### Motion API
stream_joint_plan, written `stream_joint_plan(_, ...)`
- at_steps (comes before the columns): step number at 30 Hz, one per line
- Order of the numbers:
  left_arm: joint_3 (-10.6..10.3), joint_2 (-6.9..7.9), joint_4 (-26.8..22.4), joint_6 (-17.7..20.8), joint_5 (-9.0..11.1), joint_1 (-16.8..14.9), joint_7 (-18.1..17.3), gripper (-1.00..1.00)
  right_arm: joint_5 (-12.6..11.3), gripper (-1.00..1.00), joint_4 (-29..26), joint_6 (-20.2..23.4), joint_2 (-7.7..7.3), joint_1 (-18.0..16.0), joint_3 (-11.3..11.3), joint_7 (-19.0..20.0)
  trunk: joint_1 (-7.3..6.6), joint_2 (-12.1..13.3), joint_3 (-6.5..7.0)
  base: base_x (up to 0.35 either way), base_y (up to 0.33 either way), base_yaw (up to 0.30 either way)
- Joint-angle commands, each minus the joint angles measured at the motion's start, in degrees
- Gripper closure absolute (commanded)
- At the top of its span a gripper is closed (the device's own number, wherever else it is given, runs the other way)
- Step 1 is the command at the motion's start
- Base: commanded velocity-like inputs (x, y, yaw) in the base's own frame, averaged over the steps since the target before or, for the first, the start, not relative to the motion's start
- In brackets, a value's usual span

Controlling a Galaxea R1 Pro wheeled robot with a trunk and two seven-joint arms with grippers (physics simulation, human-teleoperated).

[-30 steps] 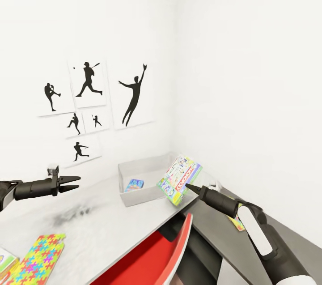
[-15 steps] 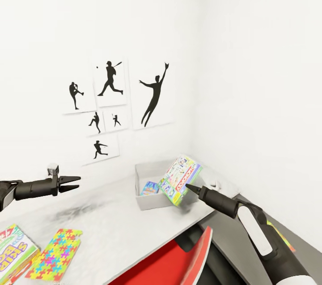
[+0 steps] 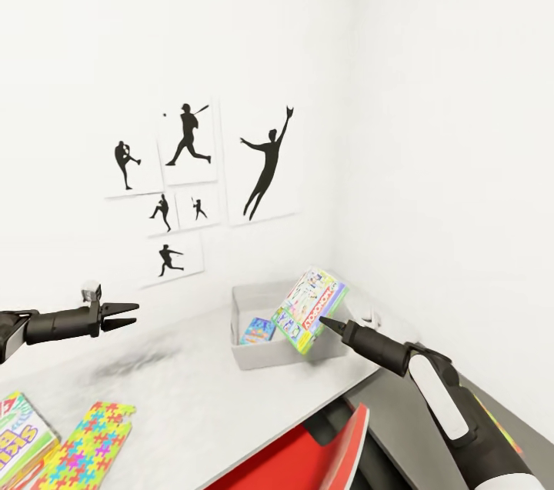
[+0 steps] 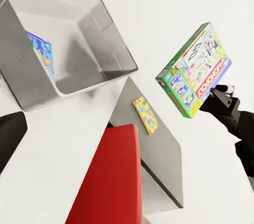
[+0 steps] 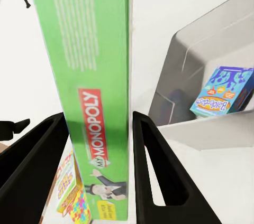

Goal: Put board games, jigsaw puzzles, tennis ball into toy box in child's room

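My right end effector [image 3: 327, 322] clamps the green printed board-game box [image 3: 309, 310] tilted above the near rim of the pale grey plastic toy box [image 3: 250, 355] on the bench [image 3: 192, 398]; releasing here, I risk it toppling outside.

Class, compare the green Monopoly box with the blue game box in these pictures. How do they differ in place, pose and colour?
The Monopoly box is held in the air by the right gripper, beside the toy box; the blue game box already lies inside the toy box. The Monopoly box is held tilted, while the blue box leans at the tray's wall. Monopoly's edges are green; the other's cover is blue. Both are flat printed game boxes.
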Motion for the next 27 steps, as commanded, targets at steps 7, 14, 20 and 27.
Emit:
stream_joint_plan(7, 0.4, -0.01, 0.0, 0.6, -0.6, 0.0, -0.3, -1.00, -0.3, 1.00, 0.0, 0.2, -0.04, 0.0, 0.0, 0.0, 0.03, 0.0, -0.03, 0.148, -0.062, 0.000)
stream_joint_plan(14, 0.4, -0.01, 0.0, 0.6, -0.6, 0.0, -0.3, -1.00, -0.3, 1.00, 0.1, 0.2, -0.04, 0.0, 0.0, 0.0, 0.03, 0.0, -0.03, 0.026, -0.014, 0.000)
stream_joint_plan(20, 0.4, -0.01, 0.0, 0.6, -0.6, 0.0, -0.3, -1.00, -0.3, 1.00, 0.0, 0.2, -0.04, 0.0, 0.0, 0.1, 0.03, 0.0, -0.03, 0.002, -0.001, 0.000)
stream_joint_plan(27, 0.4, -0.01, 0.0, 0.6, -0.6, 0.0, -0.3, -1.00, -0.3, 1.00, 0.0, 0.2, -0.04, -0.1, 0.0, 0.0, 0.03, 0.0, -0.03, 0.000, 0.000, 0.000)
